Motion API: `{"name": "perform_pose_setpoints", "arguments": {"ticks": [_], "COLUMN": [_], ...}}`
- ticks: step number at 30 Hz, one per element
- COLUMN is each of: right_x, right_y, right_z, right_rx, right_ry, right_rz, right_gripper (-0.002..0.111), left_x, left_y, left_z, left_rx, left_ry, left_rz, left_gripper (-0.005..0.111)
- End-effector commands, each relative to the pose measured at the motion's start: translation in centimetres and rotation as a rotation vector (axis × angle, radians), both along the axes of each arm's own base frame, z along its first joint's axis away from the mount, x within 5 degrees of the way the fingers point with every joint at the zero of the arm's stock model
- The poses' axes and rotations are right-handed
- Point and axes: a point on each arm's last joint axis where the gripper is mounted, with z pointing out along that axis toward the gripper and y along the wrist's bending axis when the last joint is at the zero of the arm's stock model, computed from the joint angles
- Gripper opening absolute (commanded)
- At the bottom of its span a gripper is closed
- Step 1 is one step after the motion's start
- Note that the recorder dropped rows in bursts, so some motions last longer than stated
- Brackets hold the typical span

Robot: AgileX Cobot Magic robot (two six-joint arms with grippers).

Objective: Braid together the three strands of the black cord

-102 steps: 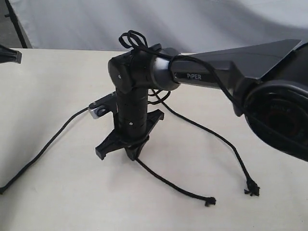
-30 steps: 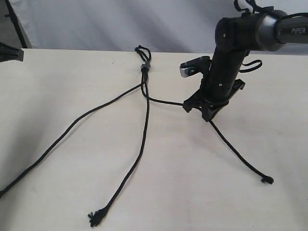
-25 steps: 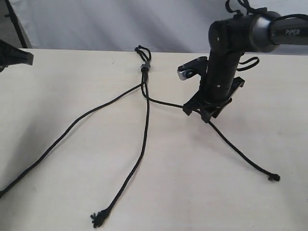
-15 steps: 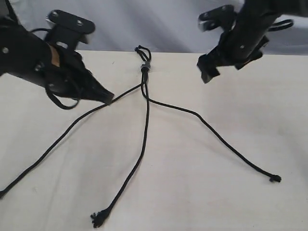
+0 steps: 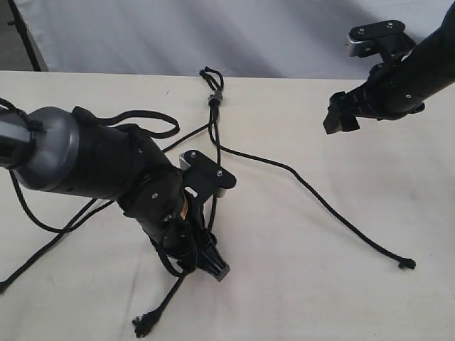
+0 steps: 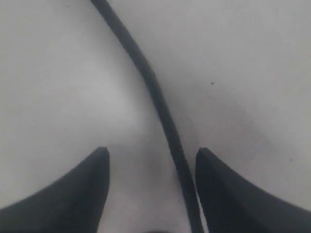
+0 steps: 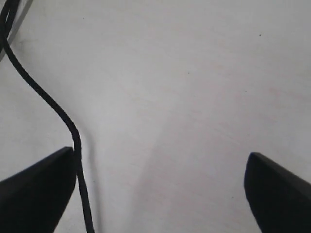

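The black cord lies on the pale table, its three strands joined at a small grey band (image 5: 215, 98) with short loops at the far side. The middle strand (image 5: 213, 145) runs toward a frayed tip (image 5: 142, 325). My left gripper (image 5: 212, 268) points down over its lower stretch. In the left wrist view the left gripper (image 6: 152, 151) is open, with the middle strand (image 6: 160, 104) passing between the fingers close to one of them. The right strand (image 5: 320, 202) ends at a tip (image 5: 406, 263). My right gripper (image 5: 338, 119) hangs open above the table, far right. The left strand (image 5: 43, 249) is partly hidden by the arm.
The left arm's smooth black cable (image 5: 146, 116) loops over the table near the left strand. A grey cloth backdrop (image 5: 213, 32) stands behind the table's far edge. In the right wrist view the right gripper (image 7: 161, 154) has the right strand (image 7: 48, 99) beside one finger.
The left arm has swung from the upper left down over the middle strand. The right gripper, which let go of the right strand, has drawn up and away to the right.
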Motion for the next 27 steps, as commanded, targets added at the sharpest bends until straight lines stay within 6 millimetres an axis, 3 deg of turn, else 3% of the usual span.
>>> {"name": "perform_pose_setpoints", "arguments": {"ticks": [1, 4, 9, 12, 14, 18, 20, 27], "right_x": [0.0, 0.0, 0.0, 0.0, 0.0, 0.0, 0.0, 0.1], "right_y": [-0.2, -0.1, 0.0, 0.0, 0.0, 0.0, 0.0, 0.1], "right_z": [0.6, 0.6, 0.7, 0.7, 0.7, 0.7, 0.7, 0.7], "right_rx": [-0.003, -0.001, 0.019, 0.019, 0.018, 0.018, 0.018, 0.028], "right_ry": [-0.032, -0.032, -0.034, -0.034, -0.037, -0.039, -0.039, -0.042], "right_rz": [0.002, 0.003, -0.008, -0.008, -0.008, -0.009, -0.009, -0.015], "right_gripper": [0.087, 0.087, 0.087, 0.087, 0.087, 0.087, 0.087, 0.087], "left_x": [-0.4, -0.5, -0.5, -0.5, 0.1, 2.7, 4.0, 7.6], "left_y": [-0.3, -0.2, -0.1, 0.3, 1.1, 5.3, 7.8, 15.2], "left_z": [-0.8, -0.7, -0.7, 0.3, 2.1, 5.6, 6.3, 4.0], "left_rx": [0.008, 0.021, 0.038, 0.079, 0.134, 0.299, 0.349, 0.306], "left_ry": [0.021, 0.033, 0.035, -0.005, -0.073, -0.244, -0.283, -0.245], "left_rz": [0.002, 0.004, -0.016, -0.073, -0.089, -0.007, 0.050, 0.258], "left_gripper": [0.049, 0.037, 0.000, 0.000, 0.000, 0.000, 0.000, 0.000]}}
